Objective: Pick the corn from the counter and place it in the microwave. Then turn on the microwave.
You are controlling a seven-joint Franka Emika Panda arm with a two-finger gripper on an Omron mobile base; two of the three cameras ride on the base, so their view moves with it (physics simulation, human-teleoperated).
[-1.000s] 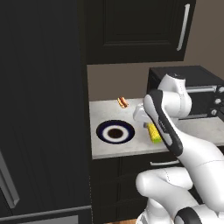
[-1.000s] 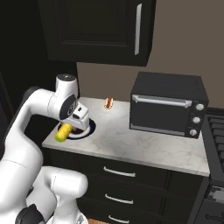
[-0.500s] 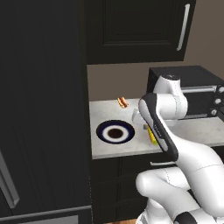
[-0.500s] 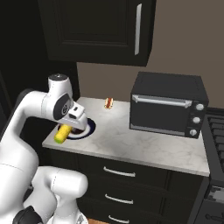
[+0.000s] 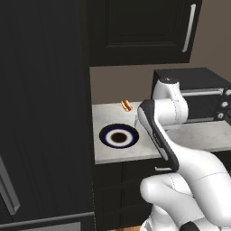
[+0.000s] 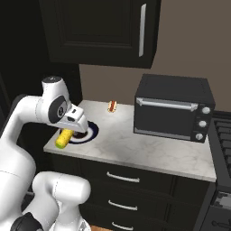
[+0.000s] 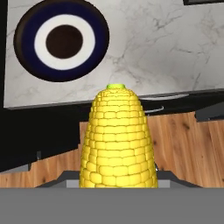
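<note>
Yellow kernels mark the small corn cob with a green tip [image 7: 117,140], which the end effector [image 6: 72,131] has clamped between its fingers and holds in the air, clear of the pale marbled grey surface [image 6: 149,146]. In the right base view the cob [image 6: 63,138] hangs tilted at the front left corner of that slab, just in front of a round dark blue and white ringed plate [image 6: 88,131]. In the hand view the green tip points toward the slab's front edge, with wooden floor [image 7: 188,144] beneath. A small hot dog in a bun [image 6: 112,106] lies near the back wall, well apart from the cob. A black boxy toaster oven with silver knobs [image 6: 173,108] stands on the right part of the slab.
</note>
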